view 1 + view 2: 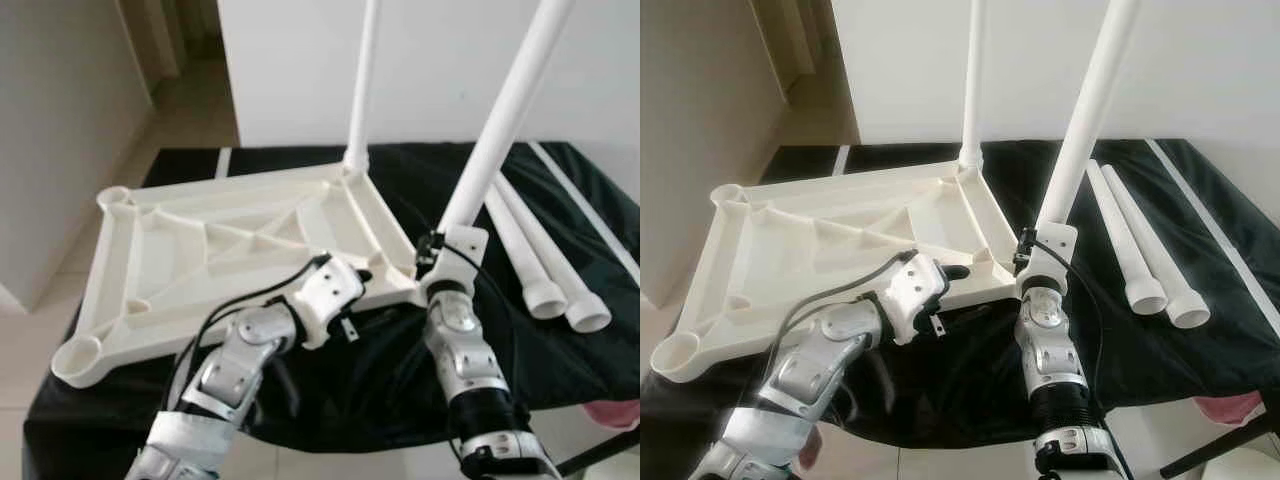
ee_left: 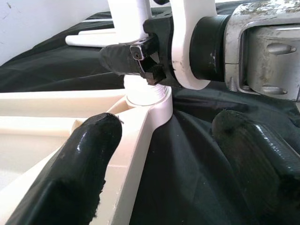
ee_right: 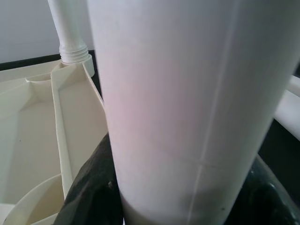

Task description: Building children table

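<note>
A cream plastic tabletop (image 1: 200, 240) lies upside down on a black cloth. One white leg (image 1: 358, 90) stands upright in its far right corner socket. At the near right corner, my right gripper (image 1: 450, 250) is shut on a second white leg (image 1: 505, 110), which leans slightly right with its lower end at that corner's socket (image 2: 145, 93). In the right wrist view its black fingers (image 3: 89, 187) press both sides of the leg (image 3: 187, 103). My left gripper (image 2: 164, 136) is open at the tabletop's near rim, one finger (image 2: 79, 164) over the rim and the other over the cloth.
Two loose white legs (image 1: 535, 255) lie side by side on the cloth (image 1: 400, 370) to the right, open ends toward me. A thin white stripe runs along the cloth beyond them. A pink object (image 1: 615, 412) sits low at the right. A wall stands behind the table.
</note>
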Motion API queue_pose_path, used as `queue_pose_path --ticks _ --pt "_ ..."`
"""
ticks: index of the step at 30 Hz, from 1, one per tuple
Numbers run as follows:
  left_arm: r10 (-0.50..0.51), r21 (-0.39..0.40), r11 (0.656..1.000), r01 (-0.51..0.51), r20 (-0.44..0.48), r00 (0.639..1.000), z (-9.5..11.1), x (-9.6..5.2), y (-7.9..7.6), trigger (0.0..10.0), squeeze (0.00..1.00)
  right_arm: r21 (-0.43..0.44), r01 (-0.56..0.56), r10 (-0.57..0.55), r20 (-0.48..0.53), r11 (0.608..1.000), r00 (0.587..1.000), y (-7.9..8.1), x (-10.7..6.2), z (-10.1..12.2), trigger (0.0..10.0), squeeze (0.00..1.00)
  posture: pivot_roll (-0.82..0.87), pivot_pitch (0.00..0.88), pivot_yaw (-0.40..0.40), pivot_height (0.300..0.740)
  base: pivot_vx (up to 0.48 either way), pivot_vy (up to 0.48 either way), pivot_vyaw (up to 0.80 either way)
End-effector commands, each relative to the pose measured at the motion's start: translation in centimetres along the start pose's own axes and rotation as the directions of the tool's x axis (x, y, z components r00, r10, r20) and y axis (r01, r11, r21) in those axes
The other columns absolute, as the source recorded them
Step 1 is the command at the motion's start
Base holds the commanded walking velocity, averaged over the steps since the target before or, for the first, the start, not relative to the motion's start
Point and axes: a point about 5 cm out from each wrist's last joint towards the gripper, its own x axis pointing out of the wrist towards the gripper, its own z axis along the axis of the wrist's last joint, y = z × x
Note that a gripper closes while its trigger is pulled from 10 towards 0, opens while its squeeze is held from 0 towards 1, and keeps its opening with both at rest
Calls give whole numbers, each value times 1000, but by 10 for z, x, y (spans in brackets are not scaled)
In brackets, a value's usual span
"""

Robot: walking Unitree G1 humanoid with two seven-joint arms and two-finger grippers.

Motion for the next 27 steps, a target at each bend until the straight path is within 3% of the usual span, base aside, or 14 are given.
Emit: queue_pose_path --ticks 1,9,10,17,27 --pt "9 -13 1000 -9 -6 1000 -1 -1 0 10000 0 9 61 -59 -150 998 987 -10 -7 -30 10000 0 -35 0 3 740 0 0 0" --pt "4 -15 1000 -4 -4 1000 -1 0 -3 10000 0 18 55 -53 -115 998 992 -2 -11 -24 10000 43 -34 0 3 740 0 0 0" --pt "3 -16 1000 -3 -3 1000 -1 0 -4 10000 0 23 46 -43 -103 999 994 -2 -12 -23 10000 1000 -35 0 4 740 0 0 0" --pt "-3 -15 1000 3 -6 1000 -2 0 -4 10000 0 91 -48 51 -33 995 998 -3 -18 -13 10000 1000 -40 0 4 740 0 0 0" --pt "-2 -20 1000 2 -7 1000 -3 -1 -6 10000 0 64 -163 161 43 984 986 -39 -21 -8 10000 1000 -41 0 2 740 0 0 0"
